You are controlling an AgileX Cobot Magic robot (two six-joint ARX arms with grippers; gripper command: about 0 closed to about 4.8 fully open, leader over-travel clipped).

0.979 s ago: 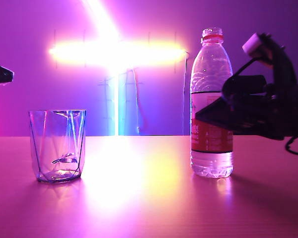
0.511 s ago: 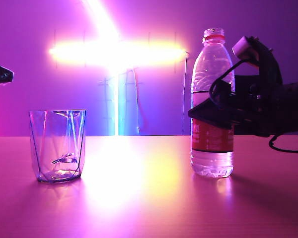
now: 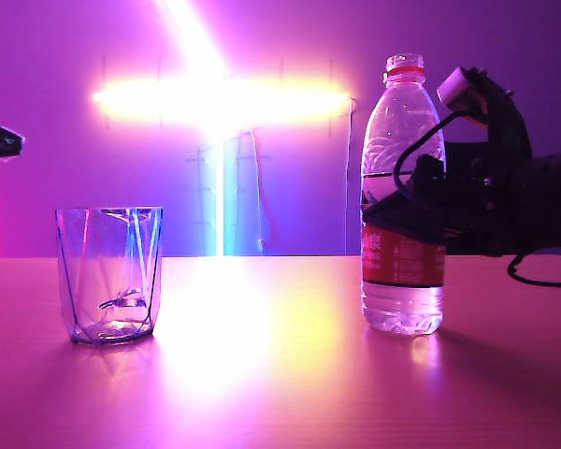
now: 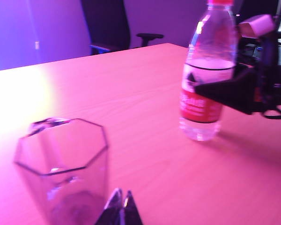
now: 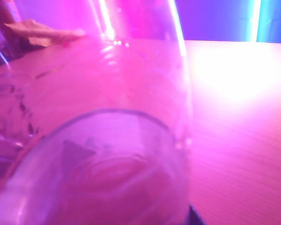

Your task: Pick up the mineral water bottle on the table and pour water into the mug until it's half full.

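The mineral water bottle (image 3: 402, 196) stands upright on the table (image 3: 280, 374), at 3 o'clock from the mug (image 3: 109, 275), well apart. The right gripper (image 3: 402, 210) brackets its label band, jaws partly closed; firm contact cannot be told. The left gripper (image 4: 120, 206), fingertips together, empty, hovers just beside the mug, presumably clear of the pour.

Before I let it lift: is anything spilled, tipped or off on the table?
Nothing stands out. The bottle stands upright with its cap off, the right gripper around its middle. The mug is upright and looks empty. The table shows no spill. The left gripper hangs by the mug.
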